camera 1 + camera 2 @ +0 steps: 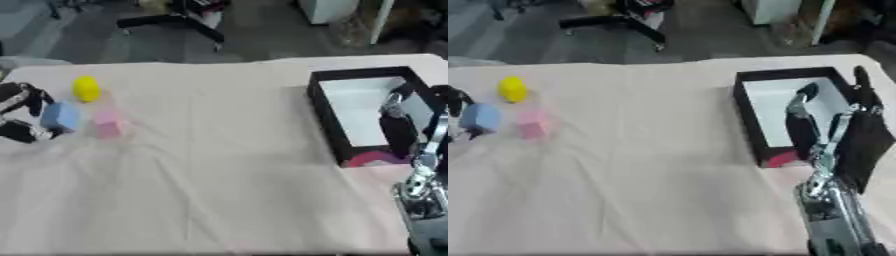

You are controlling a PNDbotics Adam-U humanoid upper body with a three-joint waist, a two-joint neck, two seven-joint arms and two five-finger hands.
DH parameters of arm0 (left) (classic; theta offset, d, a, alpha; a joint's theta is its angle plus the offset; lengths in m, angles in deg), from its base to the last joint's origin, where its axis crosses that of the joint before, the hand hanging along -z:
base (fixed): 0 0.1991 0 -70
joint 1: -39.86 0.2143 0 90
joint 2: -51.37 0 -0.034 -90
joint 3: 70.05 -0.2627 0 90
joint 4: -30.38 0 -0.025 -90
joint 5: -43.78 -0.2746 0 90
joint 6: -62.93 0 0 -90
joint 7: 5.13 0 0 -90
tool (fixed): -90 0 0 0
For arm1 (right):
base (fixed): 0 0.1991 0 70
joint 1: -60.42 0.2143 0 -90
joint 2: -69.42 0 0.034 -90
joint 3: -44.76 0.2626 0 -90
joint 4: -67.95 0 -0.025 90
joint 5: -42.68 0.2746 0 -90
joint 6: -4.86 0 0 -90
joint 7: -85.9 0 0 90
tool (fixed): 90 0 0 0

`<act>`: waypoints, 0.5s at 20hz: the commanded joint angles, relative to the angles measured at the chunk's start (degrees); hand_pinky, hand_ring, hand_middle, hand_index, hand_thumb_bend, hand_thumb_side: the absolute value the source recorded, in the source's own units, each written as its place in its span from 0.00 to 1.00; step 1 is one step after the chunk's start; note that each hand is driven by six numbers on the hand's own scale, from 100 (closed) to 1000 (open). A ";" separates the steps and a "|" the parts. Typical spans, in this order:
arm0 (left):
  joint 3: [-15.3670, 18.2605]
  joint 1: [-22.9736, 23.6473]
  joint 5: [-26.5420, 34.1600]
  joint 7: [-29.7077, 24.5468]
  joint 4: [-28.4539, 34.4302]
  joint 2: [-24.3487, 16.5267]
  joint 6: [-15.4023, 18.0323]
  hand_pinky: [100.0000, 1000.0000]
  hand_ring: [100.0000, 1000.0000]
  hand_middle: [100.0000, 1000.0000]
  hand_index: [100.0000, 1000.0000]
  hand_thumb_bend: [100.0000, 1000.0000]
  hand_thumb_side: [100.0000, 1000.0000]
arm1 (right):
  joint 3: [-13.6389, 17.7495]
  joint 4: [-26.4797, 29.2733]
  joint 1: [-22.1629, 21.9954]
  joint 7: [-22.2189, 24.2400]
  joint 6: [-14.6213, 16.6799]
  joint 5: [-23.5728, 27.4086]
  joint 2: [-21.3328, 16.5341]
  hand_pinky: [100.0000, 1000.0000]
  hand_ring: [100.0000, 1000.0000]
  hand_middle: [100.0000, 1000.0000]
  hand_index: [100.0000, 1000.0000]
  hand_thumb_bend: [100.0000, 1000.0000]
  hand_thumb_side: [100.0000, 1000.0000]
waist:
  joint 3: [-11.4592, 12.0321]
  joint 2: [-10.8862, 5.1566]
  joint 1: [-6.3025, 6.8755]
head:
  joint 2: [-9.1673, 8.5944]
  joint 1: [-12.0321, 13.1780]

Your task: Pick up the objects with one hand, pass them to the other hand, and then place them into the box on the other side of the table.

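Reaching in at the frame's left edge, the left hand point(19, 112) curls around a blue block point(59, 116). The right hand point(833, 135), fingers straight, hovers over the black box point(750, 112) at right.

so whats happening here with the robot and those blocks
The robot's left hand is closing around a blue block at the table's left edge, beside a pink block and a yellow object. Its right hand hangs open over the black box, which has some pink on its outer side.
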 commanded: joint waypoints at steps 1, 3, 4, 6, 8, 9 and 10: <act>-1.49 -3.02 9.51 -2.92 3.62 2.81 -3.26 0.60 0.44 0.32 0.39 0.44 0.16 | -3.53 -0.69 3.35 6.38 -0.12 -3.99 -0.19 0.30 0.73 0.66 0.94 0.00 0.46 | 0.15 -0.75 -0.17 | 0.06 -0.23; -3.01 -4.32 15.81 -4.82 4.88 6.03 -5.78 0.58 0.44 0.32 0.39 0.46 0.15 | -6.08 -2.13 6.04 11.91 -0.61 -7.96 -0.17 0.31 0.75 0.67 0.94 0.00 0.42 | 0.28 -0.72 -0.34 | 0.06 -0.30; -3.76 -4.90 19.31 -5.48 5.57 7.73 -7.18 0.57 0.44 0.32 0.39 0.48 0.14 | -7.42 -3.21 7.46 14.80 -0.87 -10.23 -0.13 0.33 0.75 0.68 0.93 0.00 0.39 | 0.35 -0.69 -0.39 | 0.06 -0.34; -5.36 -5.90 26.87 -6.19 6.96 10.59 -10.12 0.57 0.44 0.33 0.40 0.49 0.12 | -9.94 -6.00 10.09 20.67 -1.20 -15.60 -0.06 0.37 0.78 0.71 0.92 0.00 0.35 | 0.44 -0.60 -0.39 | 0.06 -0.38; -6.88 -6.61 33.21 -6.03 8.23 12.58 -13.17 0.56 0.45 0.34 0.41 0.49 0.10 | -11.79 -8.54 12.13 26.08 -1.06 -21.23 0.15 0.46 0.81 0.74 0.93 0.00 0.31 | 0.43 -0.51 -0.31 | 0.06 -0.35; -7.59 -6.86 35.75 -5.78 8.97 13.50 -14.59 0.56 0.46 0.34 0.41 0.50 0.10 | -12.54 -9.63 13.05 28.70 -0.72 -24.18 0.34 0.49 0.82 0.74 0.93 0.00 0.31 | 0.42 -0.47 -0.27 | 0.06 -0.37; -8.24 -6.98 37.76 -5.74 9.79 14.22 -15.80 0.57 0.47 0.35 0.42 0.51 0.11 | -13.10 -10.32 13.81 31.07 -0.26 -26.94 0.56 0.56 0.85 0.76 0.94 0.00 0.31 | 0.40 -0.43 -0.25 | 0.06 -0.39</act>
